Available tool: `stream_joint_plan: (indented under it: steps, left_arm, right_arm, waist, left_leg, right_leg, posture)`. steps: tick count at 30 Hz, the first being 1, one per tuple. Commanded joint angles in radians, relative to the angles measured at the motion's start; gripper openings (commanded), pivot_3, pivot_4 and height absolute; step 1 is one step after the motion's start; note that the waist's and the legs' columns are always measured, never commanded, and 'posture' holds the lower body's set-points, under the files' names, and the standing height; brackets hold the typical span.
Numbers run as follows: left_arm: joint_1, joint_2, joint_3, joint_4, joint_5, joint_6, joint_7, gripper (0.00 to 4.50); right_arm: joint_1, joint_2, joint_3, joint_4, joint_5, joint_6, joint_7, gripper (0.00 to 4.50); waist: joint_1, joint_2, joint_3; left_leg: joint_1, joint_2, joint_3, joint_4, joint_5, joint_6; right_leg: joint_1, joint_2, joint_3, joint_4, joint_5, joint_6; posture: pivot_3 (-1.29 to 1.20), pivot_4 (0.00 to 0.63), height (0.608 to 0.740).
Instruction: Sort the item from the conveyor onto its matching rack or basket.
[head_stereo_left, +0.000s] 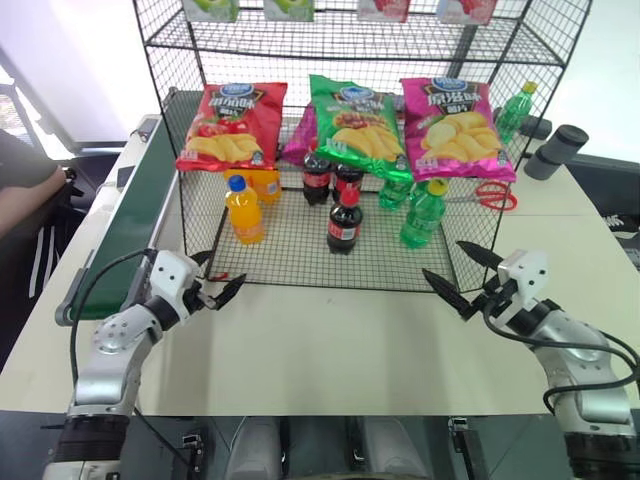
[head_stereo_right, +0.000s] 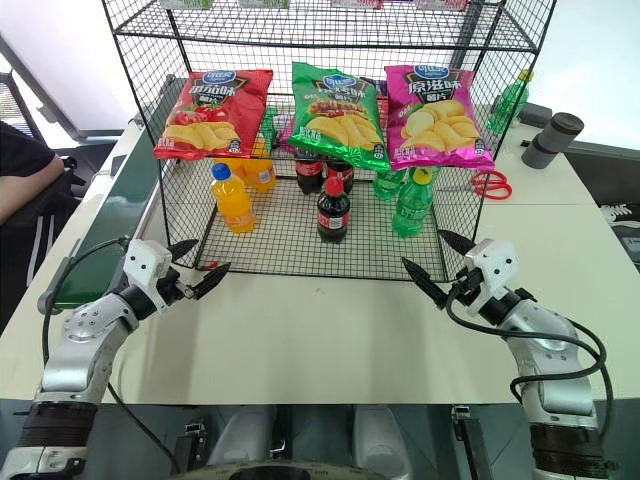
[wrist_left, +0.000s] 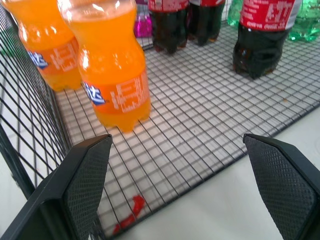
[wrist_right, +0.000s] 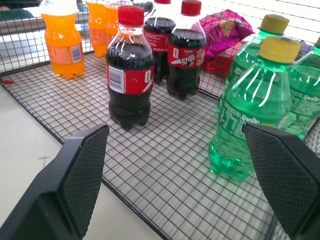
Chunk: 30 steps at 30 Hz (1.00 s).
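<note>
Three cola bottles with red caps stand in the low tray of the black wire rack (head_stereo_left: 290, 258). The front one (head_stereo_left: 344, 225) stands alone, also seen as the nearest cola bottle (wrist_right: 130, 75); the other two (head_stereo_left: 330, 178) stand side by side behind it. The dark green conveyor (head_stereo_left: 140, 205) runs along the rack's left side, and its visible belt carries nothing. My left gripper (head_stereo_left: 225, 270) hovers open at the tray's front left corner, empty. My right gripper (head_stereo_left: 443, 258) hovers open at the front right corner, also empty.
Orange soda bottles (head_stereo_left: 245, 210) stand at the tray's left and green bottles (head_stereo_left: 423, 215) at its right. Chip bags (head_stereo_left: 355, 125) hang over the tray. Red scissors (head_stereo_left: 492, 195) and a grey cylinder (head_stereo_left: 555, 150) lie on the table to the right. A person (head_stereo_left: 20, 195) sits at far left.
</note>
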Motion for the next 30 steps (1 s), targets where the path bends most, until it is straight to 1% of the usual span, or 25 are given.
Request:
stream_joint_plan:
  steps: [1, 18, 30]
  left_arm:
    - [-0.012, 0.001, 0.034, 0.000, -0.015, -0.030, -0.002, 4.50]
    - [-0.011, -0.001, 0.034, 0.038, -0.004, -0.053, 0.016, 4.50]
    - [0.015, -0.003, 0.028, 0.018, -0.003, -0.044, 0.017, 4.50]
  right_arm:
    - [-0.015, 0.002, 0.003, 0.003, -0.002, -0.038, 0.012, 4.43]
    - [-0.048, -0.004, 0.017, 0.066, -0.016, -0.084, 0.033, 4.43]
    - [-0.020, -0.008, 0.015, 0.036, -0.014, -0.075, 0.031, 4.43]
  waist:
    - [0.000, 0.000, 0.000]
    - [-0.002, 0.000, 0.000]
    - [-0.003, 0.001, -0.001]
  left_leg:
    - [0.000, 0.000, 0.000, 0.000, 0.000, 0.000]
    - [0.001, 0.000, 0.000, 0.000, 0.000, 0.000]
    - [0.001, 0.000, 0.000, 0.000, 0.000, 0.000]
  right_leg:
    - [0.000, 0.000, 0.000, 0.000, 0.000, 0.000]
    - [0.000, 0.000, 0.000, 0.001, 0.000, 0.000]
    - [0.000, 0.000, 0.000, 0.001, 0.000, 0.000]
  posture:
    - [0.00, 0.150, 0.740]
    - [0.00, 0.150, 0.740]
    - [0.00, 0.150, 0.740]
